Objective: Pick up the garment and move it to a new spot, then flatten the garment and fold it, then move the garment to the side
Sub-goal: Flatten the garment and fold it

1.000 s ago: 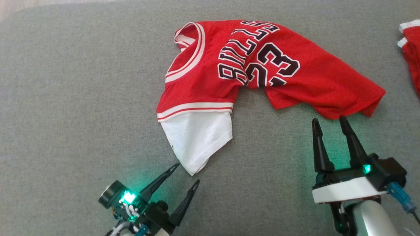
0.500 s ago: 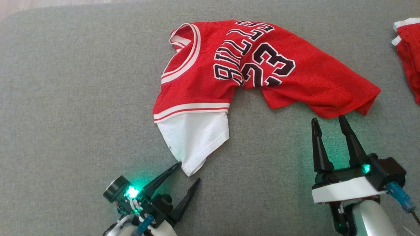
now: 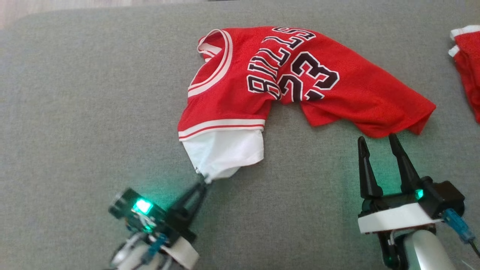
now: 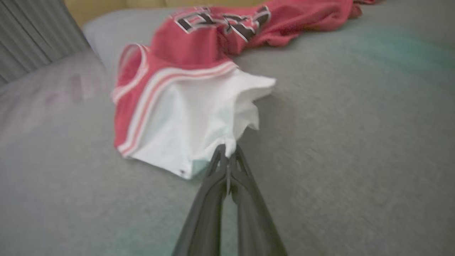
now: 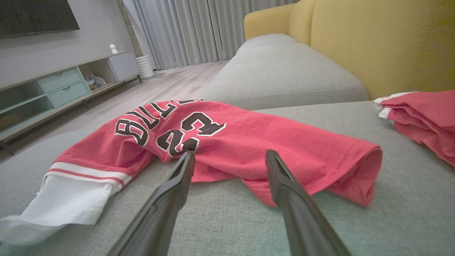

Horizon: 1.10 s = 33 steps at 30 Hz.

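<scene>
Pinching jersey [image 3: 337, 97] sleeve edge, left fingers [image 3: 193, 195] clenched; right fingers [image 3: 365, 168] spread near hem.

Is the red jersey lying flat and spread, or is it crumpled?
Crumpled. The red jersey bunches at its middle, creasing the lettering; its white sleeve is pinched in the shut left gripper.

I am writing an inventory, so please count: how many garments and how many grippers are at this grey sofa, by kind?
Garments: 2, the red jersey and a second red garment.
Grippers: 2, the left gripper shut on the red jersey, the right gripper open.
Total: 4
</scene>
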Available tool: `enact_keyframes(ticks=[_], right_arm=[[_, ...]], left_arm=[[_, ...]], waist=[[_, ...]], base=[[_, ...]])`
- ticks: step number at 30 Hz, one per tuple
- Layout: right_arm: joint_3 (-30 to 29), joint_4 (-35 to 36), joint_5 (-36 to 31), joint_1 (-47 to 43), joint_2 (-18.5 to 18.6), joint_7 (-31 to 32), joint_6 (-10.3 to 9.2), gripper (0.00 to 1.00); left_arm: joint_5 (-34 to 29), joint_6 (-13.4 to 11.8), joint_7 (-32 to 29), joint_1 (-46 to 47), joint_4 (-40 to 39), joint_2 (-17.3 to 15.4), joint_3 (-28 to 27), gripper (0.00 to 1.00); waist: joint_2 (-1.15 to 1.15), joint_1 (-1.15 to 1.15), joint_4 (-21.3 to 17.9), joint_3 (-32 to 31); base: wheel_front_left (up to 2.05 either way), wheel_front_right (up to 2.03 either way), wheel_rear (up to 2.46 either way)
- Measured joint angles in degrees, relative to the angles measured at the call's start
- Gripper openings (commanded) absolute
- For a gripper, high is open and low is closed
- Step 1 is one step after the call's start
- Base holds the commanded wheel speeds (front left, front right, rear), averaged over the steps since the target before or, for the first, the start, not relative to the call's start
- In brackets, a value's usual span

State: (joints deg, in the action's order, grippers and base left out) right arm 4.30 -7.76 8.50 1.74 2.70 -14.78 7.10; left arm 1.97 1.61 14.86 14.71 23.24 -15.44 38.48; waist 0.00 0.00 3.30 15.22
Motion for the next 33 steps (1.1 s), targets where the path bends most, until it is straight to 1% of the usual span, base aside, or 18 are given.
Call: enact_keyframes(ticks=[3,8,11,13,15,20,22,24,26,29,33], right_arm=[[-0.34,-1.83,0.05,-0.1,0.0,0.0,0.0,1.0],[-0.37,-5.71,0.08,-0.19,0.0,0.0,0.0,1.0],[-0.13,-7.22,0.08,-0.18,0.0,0.0,0.0,1.0],[0.53,-8.42,0.3,-0.16,0.0,0.0,0.0,1.0],[1.33,-9.53,1.05,-0.13,0.0,0.0,0.0,1.0],[5.69,-13.19,2.59,0.29,-0.02,0.0,0.0,1.0],[5.84,-14.54,2.75,0.68,-0.08,0.0,0.0,1.0],[4.01,-14.91,2.85,1.49,-0.09,0.0,0.0,1.0],[0.91,-14.84,3.3,2.35,-0.08,0.0,0.0,1.0],[-3.46,-13.74,1.34,2.46,-0.03,0.0,0.0,1.0],[-4.95,-11.09,1.31,2.09,-0.03,0.0,0.0,1.0]], left_arm=[[0.65,-3.16,0.01,-0.75,-5.71,-2.53,-3.86,0.0],[0.69,-8.45,0.0,-1.63,-15.28,-9.15,-11.4,0.0],[0.6,-9.96,0.01,-1.69,-20.04,-13.19,-15.55,0.0],[0.6,-10.48,0.01,-1.72,-21.36,-15.3,-17.46,0.0],[0.63,-10.77,0.01,-1.8,-22.08,-16.68,-18.86,0.0],[0.73,-10.77,0.01,-1.8,-23.25,-17.59,-20.0,0.0],[0.74,-10.72,0.01,-1.79,-23.41,-17.7,-20.03,0.0],[0.74,-10.68,0.01,-1.78,-23.42,-17.8,-20.07,0.0],[0.75,-10.68,0.01,-1.77,-23.42,-18.04,-20.28,0.0],[1.04,-10.67,0.01,-1.7,-23.47,-18.33,-20.37,0.0],[1.04,-10.62,0.01,-1.68,-23.54,-18.55,-20.36,0.0]], waist=[[0.0,0.0,0.53,-0.47],[0.0,0.0,1.83,-0.96],[0.0,0.0,2.56,-1.11],[0.0,0.0,2.92,-1.2],[0.0,0.0,3.23,-1.24],[0.0,0.0,4.11,-1.14],[0.0,0.0,4.43,-1.11],[0.0,0.0,4.75,-1.08],[0.0,0.0,5.0,-1.07],[0.0,0.0,5.38,-1.08],[0.0,0.0,5.6,-1.33]], base=[[0.0,0.0,0.0],[0.0,0.0,0.0],[0.0,0.0,0.0],[0.0,0.0,0.0],[0.0,0.0,0.0],[0.0,0.0,0.0],[0.0,0.0,0.0],[0.0,0.0,0.0],[0.0,0.0,0.0],[0.0,0.0,0.0],[0.0,0.0,0.0]])
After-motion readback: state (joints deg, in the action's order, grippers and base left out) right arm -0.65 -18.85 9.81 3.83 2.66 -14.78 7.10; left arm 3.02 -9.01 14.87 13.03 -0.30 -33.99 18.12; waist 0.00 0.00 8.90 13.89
